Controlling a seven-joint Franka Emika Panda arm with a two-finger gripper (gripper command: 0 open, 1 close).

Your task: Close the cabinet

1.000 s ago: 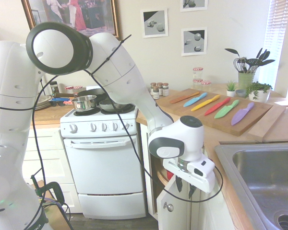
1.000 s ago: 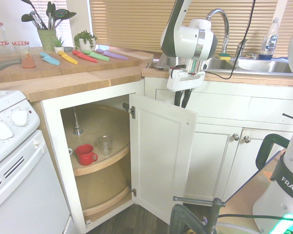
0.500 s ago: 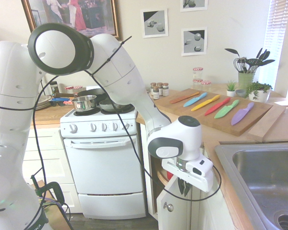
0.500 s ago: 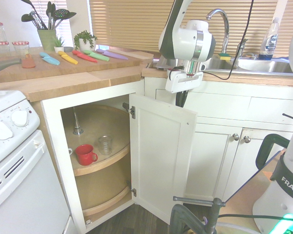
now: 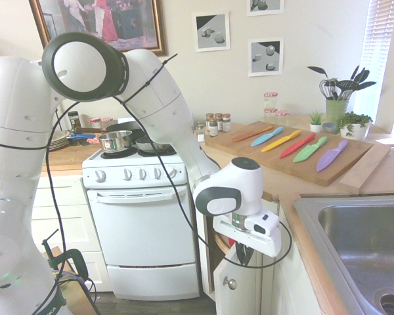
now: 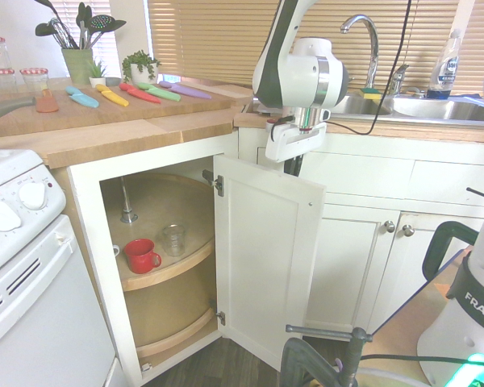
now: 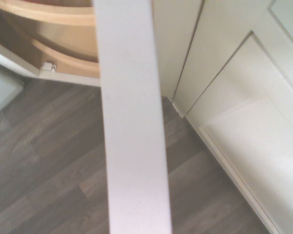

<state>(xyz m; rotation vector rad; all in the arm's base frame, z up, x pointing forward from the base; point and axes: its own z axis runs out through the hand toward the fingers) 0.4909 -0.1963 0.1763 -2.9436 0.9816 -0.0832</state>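
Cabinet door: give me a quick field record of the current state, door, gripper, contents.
cabinet door: open, swung out from its hinge
gripper: at the door's top edge, fingers pointing down; open or shut not clear
door in wrist view: top edge seen from above as a white band
shelf: round wooden tray, holds red mug and clear glass
knob: untouched
task: not yet done

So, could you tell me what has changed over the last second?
The gripper has moved toward the stove, closer to the outer face of the cabinet door near its top edge. The door still stands wide open; the red mug and glass inside are unmoved.
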